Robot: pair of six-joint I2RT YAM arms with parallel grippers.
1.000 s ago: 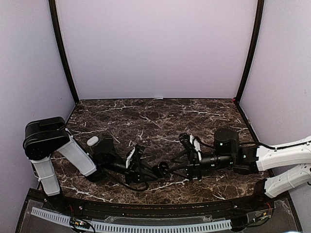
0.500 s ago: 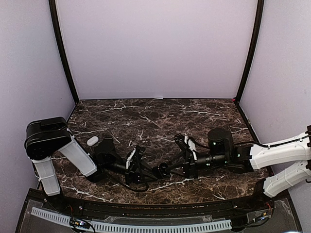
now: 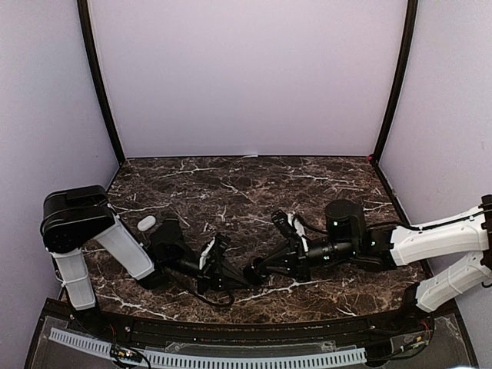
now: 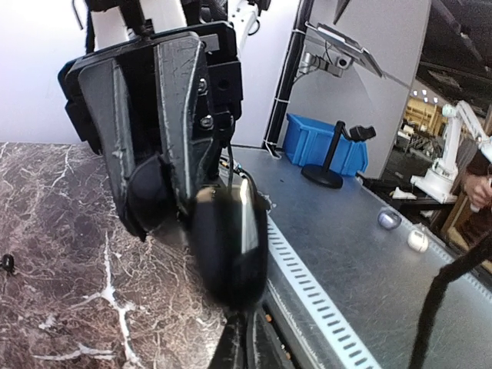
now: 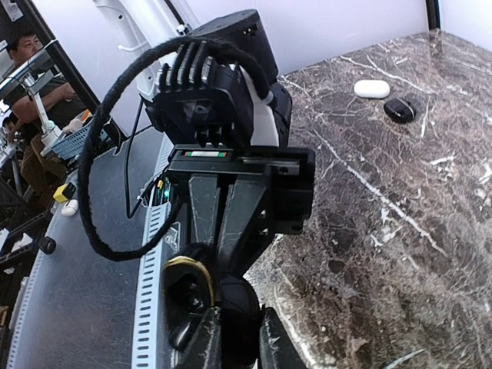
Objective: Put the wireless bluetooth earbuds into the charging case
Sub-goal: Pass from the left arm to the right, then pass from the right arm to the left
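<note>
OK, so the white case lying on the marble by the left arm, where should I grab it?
Pinch the white case across its short width at mid-length, coming straight down from above. It lies flat, a rounded oblong, so the long sides probably give the surest hold; the curved ends would likely slip.

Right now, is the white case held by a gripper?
No, the white case lies free on the marble table beside a black case.

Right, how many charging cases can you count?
3. A white case and a black case lie side by side on the table; a third case, black, is in the left gripper. Others may be hidden.
</note>
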